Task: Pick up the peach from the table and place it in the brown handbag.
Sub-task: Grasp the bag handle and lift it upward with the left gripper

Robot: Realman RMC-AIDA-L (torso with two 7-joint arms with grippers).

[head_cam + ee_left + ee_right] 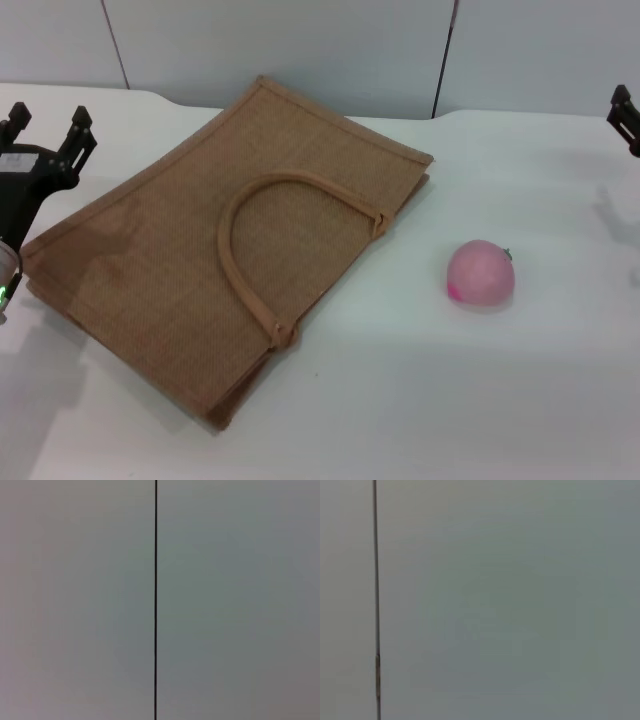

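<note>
The peach (481,273) is a small pale-pink fruit with a magenta spot, resting on the white table (420,400) to the right of the handbag. The brown handbag (200,250) lies flat on the table, with one arched handle (250,225) on its top face. My left gripper (48,128) hovers at the far left, beside the bag's left corner, open and holding nothing. Only a dark bit of my right gripper (625,118) shows at the far right edge, well away from the peach. Neither wrist view shows the peach or the bag.
Grey wall panels (300,50) with dark seams stand behind the table. Each wrist view shows only such a panel with a vertical seam (155,600), seam (376,600). Bare tabletop surrounds the peach and runs along the front.
</note>
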